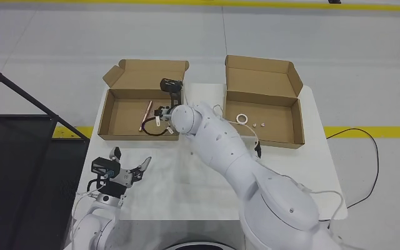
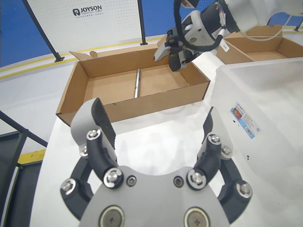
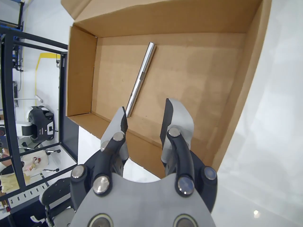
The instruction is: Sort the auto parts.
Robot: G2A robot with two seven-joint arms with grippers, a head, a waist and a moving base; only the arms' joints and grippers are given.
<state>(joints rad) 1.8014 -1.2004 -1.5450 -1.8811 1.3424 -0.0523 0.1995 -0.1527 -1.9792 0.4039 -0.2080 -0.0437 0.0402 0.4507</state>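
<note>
A silver metal rod (image 1: 147, 112) (image 3: 142, 72) (image 2: 136, 83) lies flat on the floor of the left cardboard box (image 1: 112, 119) (image 3: 165, 12) (image 2: 132, 105). My right gripper (image 3: 145, 114) (image 1: 161, 116) (image 2: 169, 58) hangs open over that box's near right part, just beside the rod's end, with nothing between its fingers. My left gripper (image 2: 156, 119) (image 1: 131, 165) stands open and empty above the table's front left corner, well short of the box. A white ring (image 1: 242, 118) and small pale parts (image 1: 262, 123) lie in the right cardboard box (image 1: 294, 119).
A translucent plastic bin (image 2: 260, 100) stands on the table between the two boxes, close to my left gripper's side. The right box (image 2: 260, 48) lies beyond it. A black metal frame (image 3: 33, 90) stands off the table's left edge.
</note>
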